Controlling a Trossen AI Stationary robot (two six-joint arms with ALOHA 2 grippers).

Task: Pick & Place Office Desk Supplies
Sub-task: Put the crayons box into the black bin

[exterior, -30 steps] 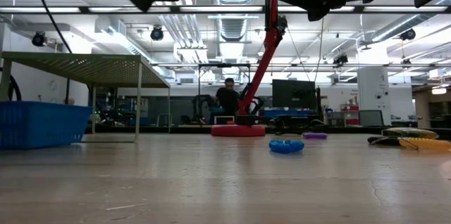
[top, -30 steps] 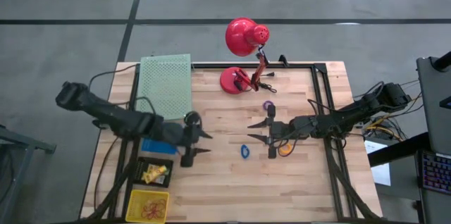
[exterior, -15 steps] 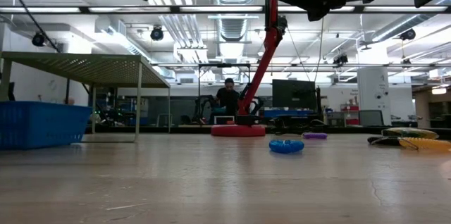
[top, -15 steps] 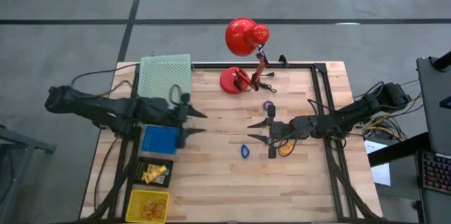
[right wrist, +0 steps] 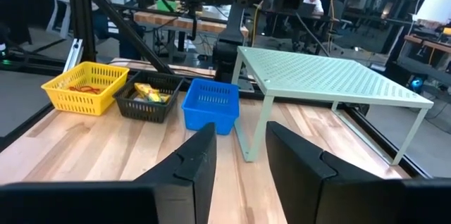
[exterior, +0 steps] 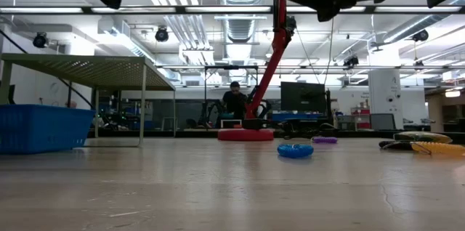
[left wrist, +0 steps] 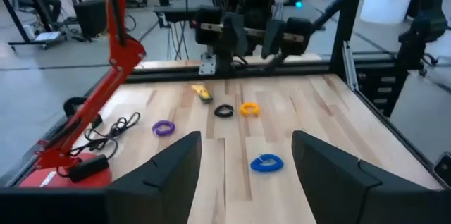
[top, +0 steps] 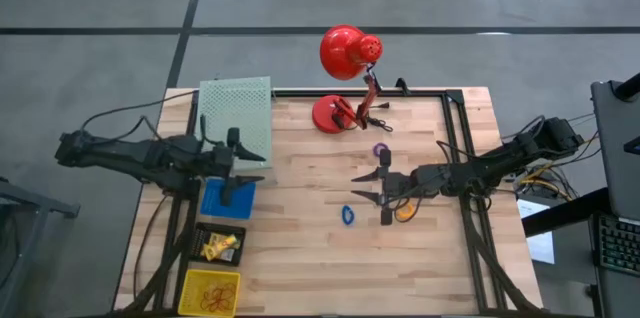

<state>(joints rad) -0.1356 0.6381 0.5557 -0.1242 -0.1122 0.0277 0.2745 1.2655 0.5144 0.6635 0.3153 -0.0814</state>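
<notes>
Since a second ago your left gripper [top: 252, 173] has swung back from the middle of the wooden table [top: 300, 248] to its own side; it now hangs over the small blue plastic basket [top: 226, 199], beside the pale green perforated metal riser shelf [top: 237, 118]. Its fingers are about half open and carry nothing, which reads like an arm retreating over the bins after a drop. Your right gripper [top: 366, 187] has not shifted: it hovers above the table centre, pointing at the left arm, fingers parted a little and empty.

What remains to sort lies on the right arm's half. A small blue ring [top: 347, 216] lies flat just in front of the right fingertips, its opening facing up, its long axis running from the front to the back of the table. A purple ring [top: 380, 149] lies flat near the big red desk lamp [top: 340, 78]. An orange ring [top: 403, 213] and a black ring [left wrist: 223, 111] sit under the right wrist, with a small yellow piece [left wrist: 203, 94], its long axis running roughly towards the right arm's base.

Along the left edge stand the black mesh basket [top: 220, 243] holding yellow pieces and the yellow mesh basket [top: 210, 291] holding red rubber bands, so sorting is by kind.
</notes>
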